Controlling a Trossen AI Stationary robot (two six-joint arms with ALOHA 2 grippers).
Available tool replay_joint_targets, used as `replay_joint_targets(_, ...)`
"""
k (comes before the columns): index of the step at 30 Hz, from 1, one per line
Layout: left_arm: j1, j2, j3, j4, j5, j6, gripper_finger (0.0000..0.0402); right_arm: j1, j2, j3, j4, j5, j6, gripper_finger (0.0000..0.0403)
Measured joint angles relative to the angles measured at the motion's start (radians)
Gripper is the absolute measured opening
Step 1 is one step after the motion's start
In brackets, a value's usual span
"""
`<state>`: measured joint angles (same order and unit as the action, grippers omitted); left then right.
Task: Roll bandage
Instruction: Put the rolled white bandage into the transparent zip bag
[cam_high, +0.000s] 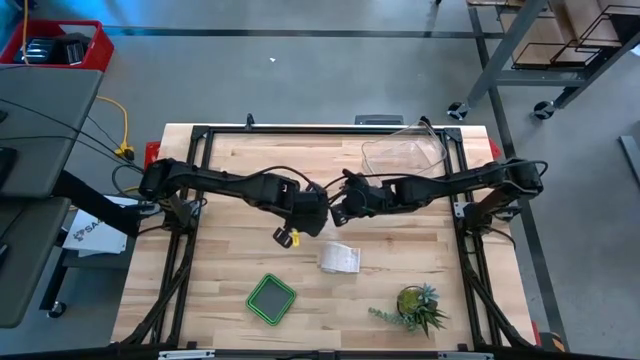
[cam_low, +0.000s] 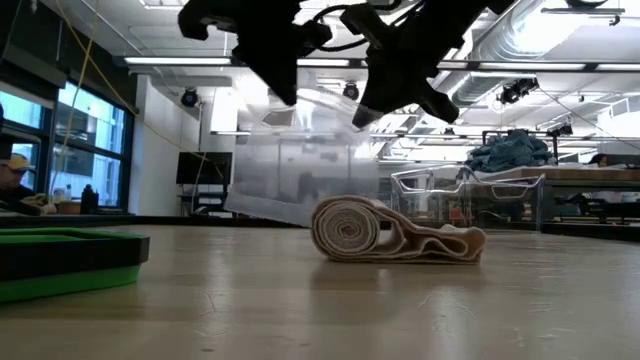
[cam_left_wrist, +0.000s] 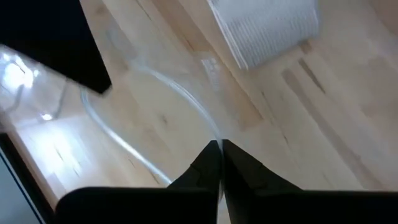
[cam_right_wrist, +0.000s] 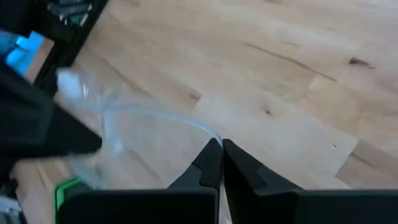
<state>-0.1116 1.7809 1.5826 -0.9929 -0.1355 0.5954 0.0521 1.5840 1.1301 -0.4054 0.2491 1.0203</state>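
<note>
Above table centre, both jaws pinching a barely visible clear bag (cam_low: 290, 180), bandage (cam_high: 340, 259) below

floor (cam_high: 300, 80): grey concrete | windows (cam_low: 60, 150): left wall | ceiling strip lights (cam_low: 190, 62): lit

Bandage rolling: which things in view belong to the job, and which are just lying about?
Job:
bandage, partly rolled
clear plastic bag, pinched by left gripper and right gripper

Lying about:
clear plastic tub
green tray
small plant

Woven white gauze bandage (cam_high: 340, 259), glossy wooden table (cam_high: 230, 250)
</note>
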Motion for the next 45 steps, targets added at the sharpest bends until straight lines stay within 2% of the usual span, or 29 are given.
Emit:
replay_joint_targets(9,-0.003,0.0,-0.001,0.088,0.008,-0.025,0.0001,-0.001,-0.002,0.0,0.013,0.021,0.057,0.0)
replay_joint_targets(16,0.0,-0.001,0.002,-0.013,-0.08,0.025,0.0001,0.009,0.008,0.0,0.075,0.077,0.082,0.0)
replay_joint_targets(20,0.025,-0.031,0.002,-0.115,-0.064,0.046,0.0,0.009,0.063,0.0,0.215,0.116,0.124,0.0)
replay_joint_targets(27,0.098,-0.106,-0.003,-0.19,-0.012,0.011,0.0,0.007,0.214,0.002,0.504,0.157,0.21,0.0)
replay_joint_targets(32,0.107,-0.181,-0.158,-0.07,0.001,-0.021,0.0,0.006,0.234,0.001,0.566,0.139,0.216,0.0)
replay_joint_targets(37,0.051,-0.21,-0.316,0.105,-0.018,-0.044,0.0,0.009,0.234,0.002,0.565,0.13,0.214,0.0)
replay_joint_targets(40,0.027,-0.202,-0.363,0.221,-0.044,-0.057,0.0,0.007,0.234,0.001,0.559,0.099,0.209,0.0)
replay_joint_targets(45,0.006,-0.18,-0.374,0.265,-0.052,-0.121,0.0,0.006,0.234,0.0,0.534,0.063,0.194,0.0)
